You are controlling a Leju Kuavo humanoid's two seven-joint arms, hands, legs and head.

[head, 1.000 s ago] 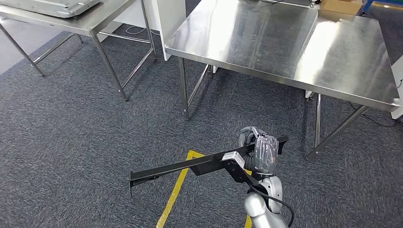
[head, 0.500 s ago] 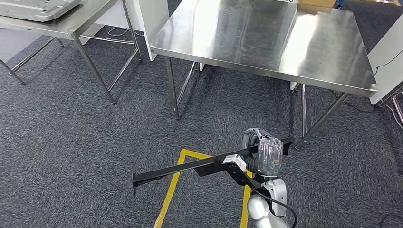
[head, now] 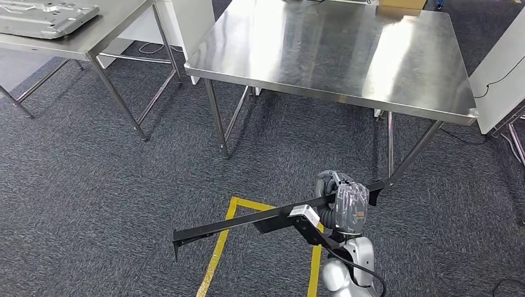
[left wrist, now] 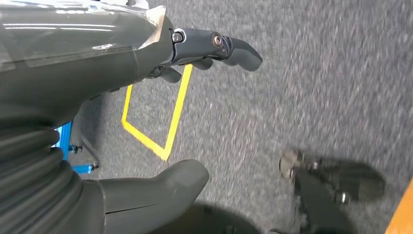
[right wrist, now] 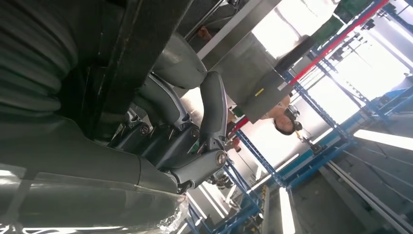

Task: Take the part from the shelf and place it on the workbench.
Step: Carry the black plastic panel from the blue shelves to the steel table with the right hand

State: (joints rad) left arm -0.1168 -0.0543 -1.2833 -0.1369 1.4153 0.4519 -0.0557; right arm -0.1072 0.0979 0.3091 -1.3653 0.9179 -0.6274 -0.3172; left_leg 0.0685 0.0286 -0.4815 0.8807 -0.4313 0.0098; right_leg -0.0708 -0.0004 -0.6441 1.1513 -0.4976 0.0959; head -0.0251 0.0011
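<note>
**Operator:** I've got the part point(head: 247, 218) clamped in my right robot hand point(head: 347, 204). It's a long black bar, gripped near one end, and its long axis runs out leftward across my front, high over the carpet.

**Spotter:** And the worktop point(head: 334, 55)?

**Operator:** Straight ahead and well apart from the bar, so I judge I must close in first. My left robot hand point(left wrist: 146, 63) hangs with fingers apart, holding nothing.
</note>
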